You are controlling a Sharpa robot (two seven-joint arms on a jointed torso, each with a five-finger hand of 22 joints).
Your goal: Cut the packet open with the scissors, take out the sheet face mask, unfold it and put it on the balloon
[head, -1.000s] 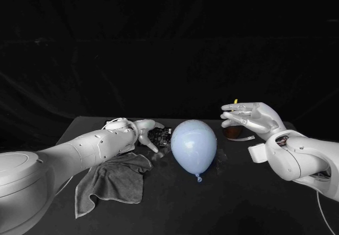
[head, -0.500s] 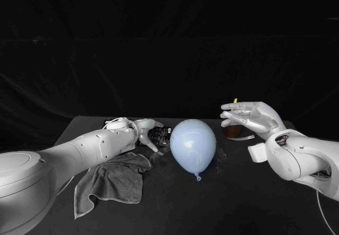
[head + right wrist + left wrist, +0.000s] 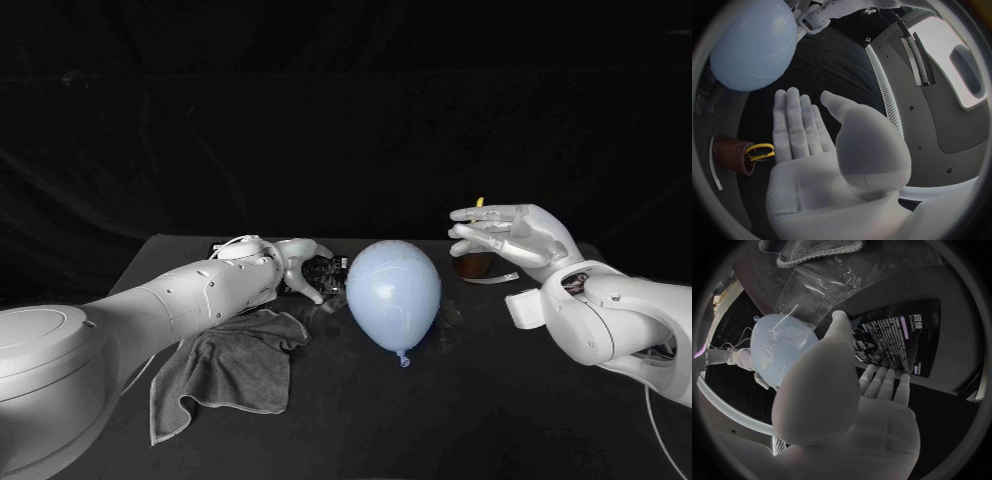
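Observation:
The pale blue balloon (image 3: 394,295) (image 3: 779,347) (image 3: 751,42) lies in the middle of the black table (image 3: 476,400). A black packet (image 3: 330,272) (image 3: 895,337) with white print lies flat just left of it. My left hand (image 3: 300,265) (image 3: 848,390) is low over the packet, its fingertips (image 3: 882,382) at the far edge and the thumb apart, gripping nothing. My right hand (image 3: 512,238) (image 3: 807,135) hovers empty with fingers straight, above a brown holder (image 3: 473,267) (image 3: 728,155). The yellow-handled scissors (image 3: 759,150) stand in that holder.
A grey cloth (image 3: 231,365) (image 3: 811,250) lies crumpled at the front left under my left arm. A clear plastic sheet (image 3: 811,290) lies between the cloth and the balloon. A thin white strip (image 3: 498,280) curves round the holder's foot.
My right hand has stayed still above the holder. My left hand has edged a little towards the packet. The balloon stays where it was.

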